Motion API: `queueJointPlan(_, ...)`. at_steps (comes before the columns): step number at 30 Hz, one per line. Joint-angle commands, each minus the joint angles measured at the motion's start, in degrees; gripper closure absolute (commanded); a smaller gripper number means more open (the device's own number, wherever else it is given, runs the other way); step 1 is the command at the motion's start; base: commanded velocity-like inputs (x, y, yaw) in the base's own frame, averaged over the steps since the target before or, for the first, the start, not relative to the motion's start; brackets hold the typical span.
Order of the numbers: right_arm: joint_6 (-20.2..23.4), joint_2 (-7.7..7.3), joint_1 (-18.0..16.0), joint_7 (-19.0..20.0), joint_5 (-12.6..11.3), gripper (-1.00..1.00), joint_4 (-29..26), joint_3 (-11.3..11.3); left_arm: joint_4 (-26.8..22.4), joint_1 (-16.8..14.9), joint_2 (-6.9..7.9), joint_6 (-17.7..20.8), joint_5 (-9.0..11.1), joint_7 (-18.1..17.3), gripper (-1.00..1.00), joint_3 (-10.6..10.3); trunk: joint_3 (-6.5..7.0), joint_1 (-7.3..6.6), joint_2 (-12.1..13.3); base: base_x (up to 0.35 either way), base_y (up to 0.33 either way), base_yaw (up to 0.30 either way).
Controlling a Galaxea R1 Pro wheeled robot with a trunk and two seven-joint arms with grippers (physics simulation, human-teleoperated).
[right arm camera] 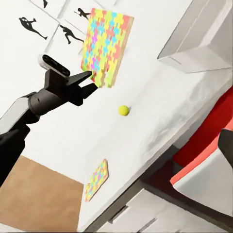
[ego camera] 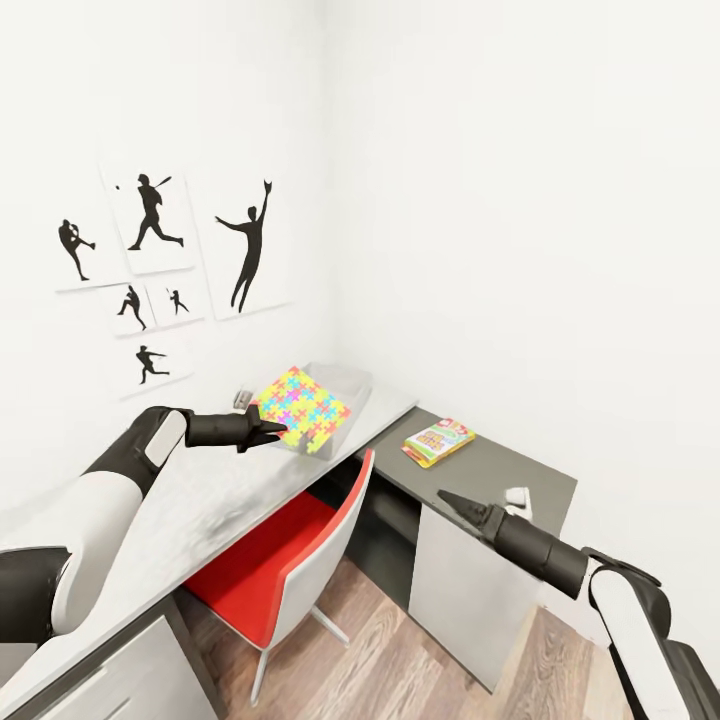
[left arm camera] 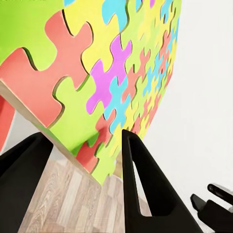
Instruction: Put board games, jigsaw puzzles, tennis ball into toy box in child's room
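My left claw (ego camera: 272,432) is clamped on the lower edge of one jigsaw puzzle (ego camera: 300,408), holding the slab lifted and tilted above the surface (ego camera: 200,510), just in front of the grey toy box (ego camera: 345,385) that stands against the wall. My right claw (ego camera: 452,500) hangs free to the right of the red chair (ego camera: 290,560) with nothing in it; its fingers look drawn together, though I cannot tell for certain. The grip is my main worry: I hold only a thin strip of the slab's edge, so the slab could pivot or slip out as I swing it over the bin, and I judge it might catch a corner on the box's wall and end up propped there rather than inside. In the right wrist view the tennis ball (right arm camera: 124,110) lies loose on the surface below the lifted slab, so a dropped puzzle could send it rolling off, and the second puzzle (right arm camera: 96,179) sits close to the surface's front edge. One board game (ego camera: 438,441) rests on the darker stretch of the surface at the right, near the white camera on my right wrist. Its cover carries print, but it is too small for me to read; the wall pictures (ego camera: 150,270) are bare silhouettes with no writing.
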Motion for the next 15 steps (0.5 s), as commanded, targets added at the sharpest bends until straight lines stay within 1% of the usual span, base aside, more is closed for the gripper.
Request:
queueJointPlan(1, 0.3, -0.23, -0.1, 1.7, 0.1, -1.00, 0.0, -0.3, 0.0, -0.1, 0.01, 0.1, -0.2, -0.3, 1.00, 0.0, -0.14, 0.04, -0.1, 0.014, 0.000, 0.000)
queueJointPlan(3, 0.2, -1.02, 0.0, 5.5, 0.1, -1.00, 0.0, -2.3, 0.0, -0.1, -0.01, -0.1, -0.2, -0.3, 1.00, 0.0, -0.14, 0.04, -0.1, 0.065, 0.000, 0.000)
queueJointPlan(5, 0.3, -1.39, 0.2, 7.3, 0.1, -1.00, 0.1, -4.8, 0.0, -0.1, -0.08, -0.3, -0.2, -0.2, 1.00, -0.1, -0.14, 0.04, -0.1, 0.196, 0.000, 0.000)
queueJointPlan(7, 0.3, -1.54, 0.3, 8.2, 0.0, -1.00, 0.1, -6.2, 0.0, -0.1, -0.13, -0.3, -0.2, 0.1, 1.00, -0.1, -0.14, 0.04, -0.1, 0.203, 0.000, 0.000)
queueJointPlan(11, 0.2, -1.52, 0.4, 8.7, 0.0, -1.00, 0.1, -6.9, 0.0, -0.1, -0.18, -0.4, -0.2, 0.9, 1.00, 0.2, -0.14, 0.04, -0.1, 0.130, 0.000, 0.000)
queueJointPlan(15, 0.1, -1.53, 0.4, 8.8, 0.0, -1.00, 0.1, -7.1, 0.1, -0.1, -0.24, -0.4, -0.2, 1.1, 1.00, 0.4, -0.14, 0.04, -0.1, 0.244, 0.000, 0.000)
